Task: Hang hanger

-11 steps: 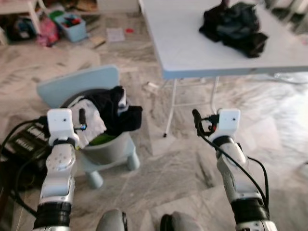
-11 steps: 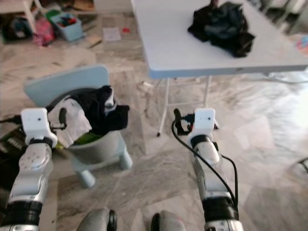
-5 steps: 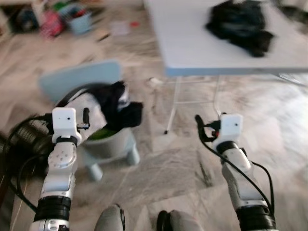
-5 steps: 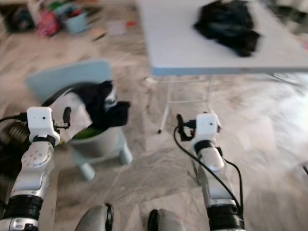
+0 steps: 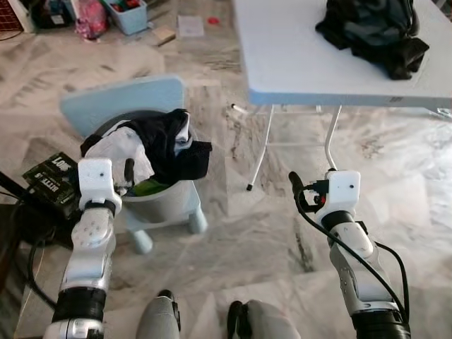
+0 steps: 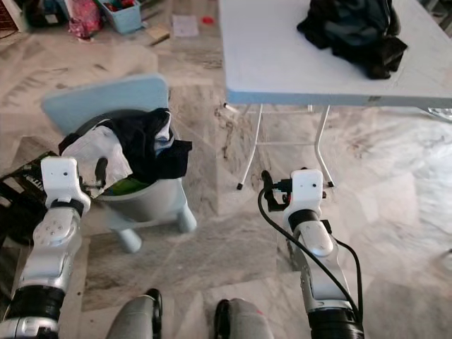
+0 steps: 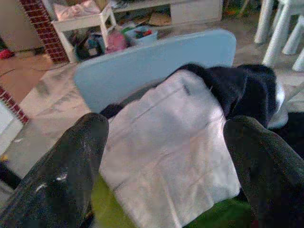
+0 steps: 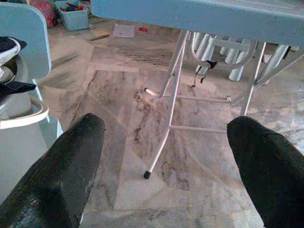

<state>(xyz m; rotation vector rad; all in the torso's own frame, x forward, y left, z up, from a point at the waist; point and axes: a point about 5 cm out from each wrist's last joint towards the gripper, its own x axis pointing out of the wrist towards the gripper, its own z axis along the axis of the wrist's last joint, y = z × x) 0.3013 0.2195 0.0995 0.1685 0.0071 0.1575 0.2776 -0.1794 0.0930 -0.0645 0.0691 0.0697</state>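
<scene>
A grey basin [image 5: 166,201] heaped with clothes stands on a small pale blue chair [image 5: 123,102]. A white cloth [image 7: 166,142] and a dark garment [image 5: 173,145] lie on top of the heap. My left gripper [image 5: 129,173] hovers just in front of the basin, level with its rim. Its fingers [image 7: 71,161] are spread open and hold nothing. My right gripper [image 5: 295,187] is raised over bare floor, short of the folding table's legs [image 8: 166,118]. It is open too, with its fingers [image 8: 66,161] wide apart and nothing between them.
A white folding table [image 5: 318,70] stands ahead on the right with a pile of dark clothes [image 5: 374,32] on it. A black box [image 5: 49,180] and cables lie on the floor at the left. Bins and clutter [image 5: 131,10] sit at the far left. Marble floor stretches between chair and table.
The whole view has shifted a little and sharpened after a blurred frame, so the camera moved. Both arms keep the same raised pose, and nothing was picked up.
</scene>
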